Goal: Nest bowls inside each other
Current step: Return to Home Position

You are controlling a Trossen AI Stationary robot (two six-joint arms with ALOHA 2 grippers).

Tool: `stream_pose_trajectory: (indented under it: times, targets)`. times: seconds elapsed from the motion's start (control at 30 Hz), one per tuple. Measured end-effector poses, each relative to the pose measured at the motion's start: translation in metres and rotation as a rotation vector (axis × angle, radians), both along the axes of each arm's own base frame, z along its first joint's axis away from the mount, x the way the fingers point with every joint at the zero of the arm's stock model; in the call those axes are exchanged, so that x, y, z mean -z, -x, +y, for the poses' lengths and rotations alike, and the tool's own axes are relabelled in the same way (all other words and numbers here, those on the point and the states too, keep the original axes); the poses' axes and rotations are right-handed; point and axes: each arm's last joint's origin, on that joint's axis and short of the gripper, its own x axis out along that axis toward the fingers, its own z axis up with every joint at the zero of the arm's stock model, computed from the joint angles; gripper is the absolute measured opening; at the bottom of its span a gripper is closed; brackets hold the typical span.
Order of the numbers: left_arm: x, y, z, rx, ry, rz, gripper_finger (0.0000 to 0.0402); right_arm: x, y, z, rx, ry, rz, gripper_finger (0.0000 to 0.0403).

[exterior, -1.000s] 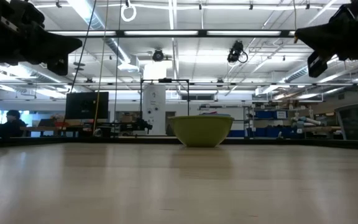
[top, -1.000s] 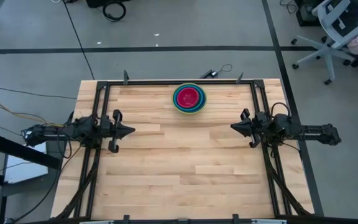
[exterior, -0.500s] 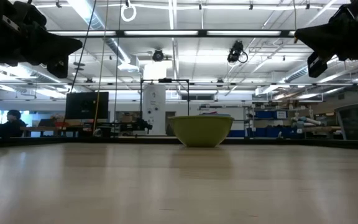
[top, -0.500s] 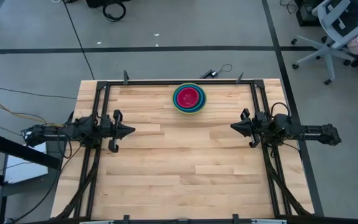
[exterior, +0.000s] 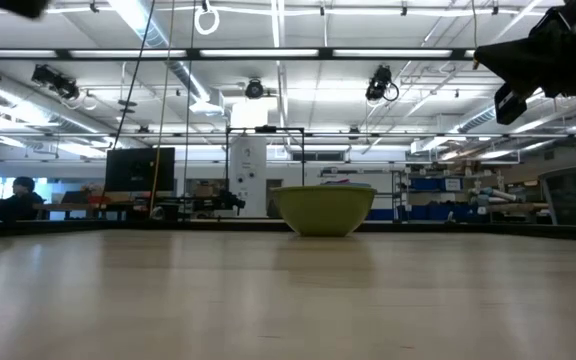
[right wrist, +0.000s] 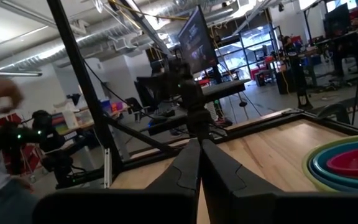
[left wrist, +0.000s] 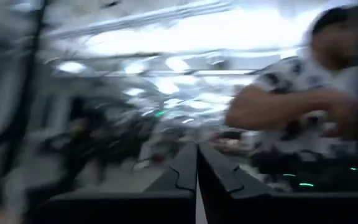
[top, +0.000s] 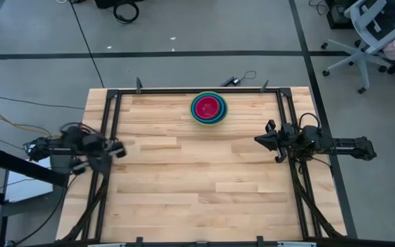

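The bowls [top: 209, 108] stand nested in one stack near the middle of the table's far edge, magenta-red innermost and olive-green outermost. The low view shows the outer olive-green bowl [exterior: 323, 208] resting on its base, and the stack's rims [right wrist: 347, 163] show in the right wrist view. My left gripper [top: 120, 149] hovers at the table's left edge, tilted upward, its fingers [left wrist: 197, 168] shut on nothing. My right gripper [top: 258, 139] hovers at the right edge, shut and empty [right wrist: 200, 163], pointing across the table. Both grippers are far from the bowls.
A black metal frame [top: 108, 103] runs along the table's left, far and right sides. A wide stretch of bare wood [top: 197, 178] lies between the arms. A person [left wrist: 303, 93] is beyond the table in the left wrist view. An office chair [top: 372, 34] stands on the floor.
My left gripper has drawn back toward the table's left edge, risen, tipped upward and rolled, and it has left the low view's upper left corner. My right gripper and the bowls have kept still.
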Motion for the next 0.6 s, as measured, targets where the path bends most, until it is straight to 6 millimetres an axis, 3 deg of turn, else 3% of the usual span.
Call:
stream_pose_trajectory:
  times: [0.27,0.43,0.6]
  targets:
    - [-0.019,0.026,-0.001,0.096,0.008,-0.279,0.0016,0.000,0.000,0.000,0.000,0.000,0.000,0.0020]
    - [0.004,0.019,-0.007,0.414,-0.350,-0.071,0.0016,0.000,0.000,0.000,0.000,0.000,0.000,0.0022]
    - [0.015,0.013,-0.007,0.538,-0.420,0.079,0.0016,0.000,0.000,0.000,0.000,0.000,0.000,0.0021]
